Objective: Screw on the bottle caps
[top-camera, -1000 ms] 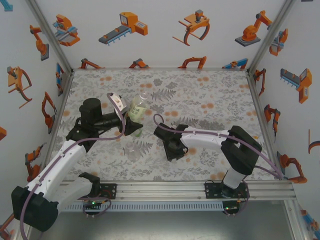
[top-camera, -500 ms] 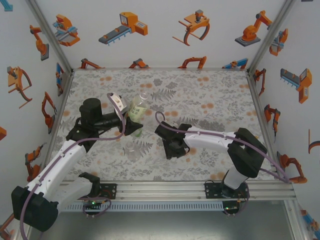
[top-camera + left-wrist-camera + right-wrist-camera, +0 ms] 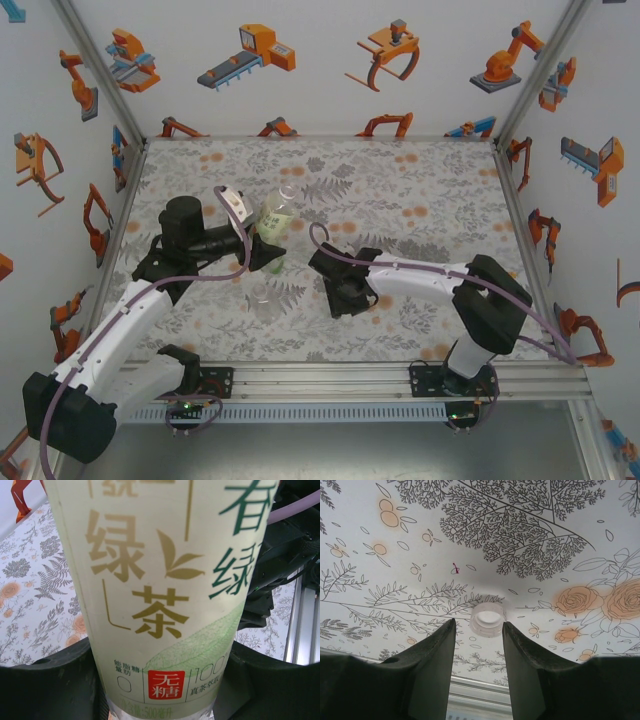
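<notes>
Bottle cap (image 3: 488,620) lies on the surface (image 3: 530,525), low-centre in the right wrist view, between the open right hand (image 3: 479,630) tips; I'd say pinch it next, then carry it over to the green tea bottle (image 3: 160,580) that the left hand (image 3: 268,252) grips.

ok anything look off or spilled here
Nothing spilled or damaged. Only quirk: the white cap lies on the table just ahead of the open right gripper, seemingly open side up.
</notes>
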